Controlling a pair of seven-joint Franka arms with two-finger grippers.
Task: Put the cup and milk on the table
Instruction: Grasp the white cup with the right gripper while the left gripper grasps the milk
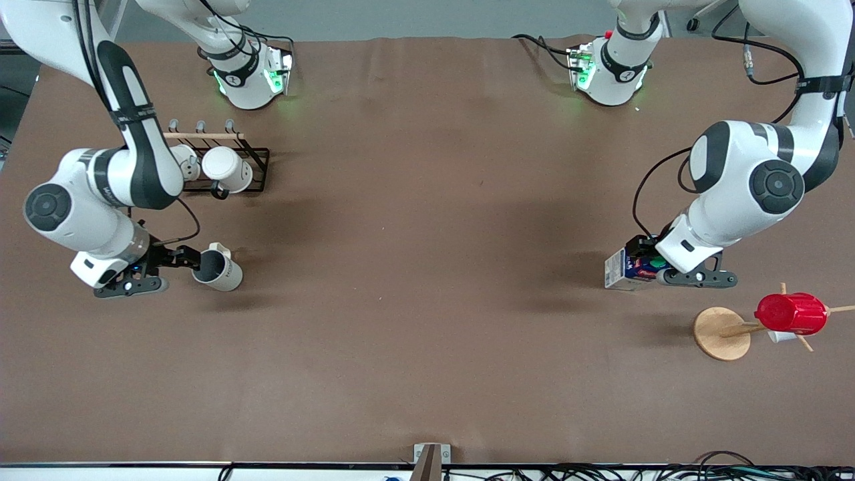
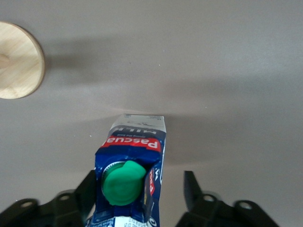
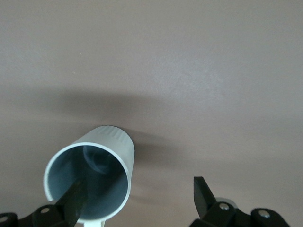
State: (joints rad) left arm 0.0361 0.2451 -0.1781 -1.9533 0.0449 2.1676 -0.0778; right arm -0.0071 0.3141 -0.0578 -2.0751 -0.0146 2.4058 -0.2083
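Note:
The cup (image 1: pixel 219 270), cream-white with a dark inside, stands mouth up on the table (image 1: pixel 427 267) toward the right arm's end. My right gripper (image 1: pixel 189 258) is open at its rim. In the right wrist view one finger (image 3: pixel 73 198) is over the cup's (image 3: pixel 90 179) mouth and the other stands clear outside its wall. The milk (image 1: pixel 624 270), a blue and white carton with a green cap, stands on the table toward the left arm's end. My left gripper (image 1: pixel 646 266) is open around its top. In the left wrist view one finger (image 2: pixel 189 189) is apart from the milk (image 2: pixel 135 156).
A black wire rack (image 1: pixel 257 170) with two white mugs (image 1: pixel 227 168) stands farther from the front camera than the cup. A wooden stand with a round base (image 1: pixel 721 333) holds a red ribbed cup (image 1: pixel 791 312), nearer the front camera than the milk. The base also shows in the left wrist view (image 2: pixel 16 59).

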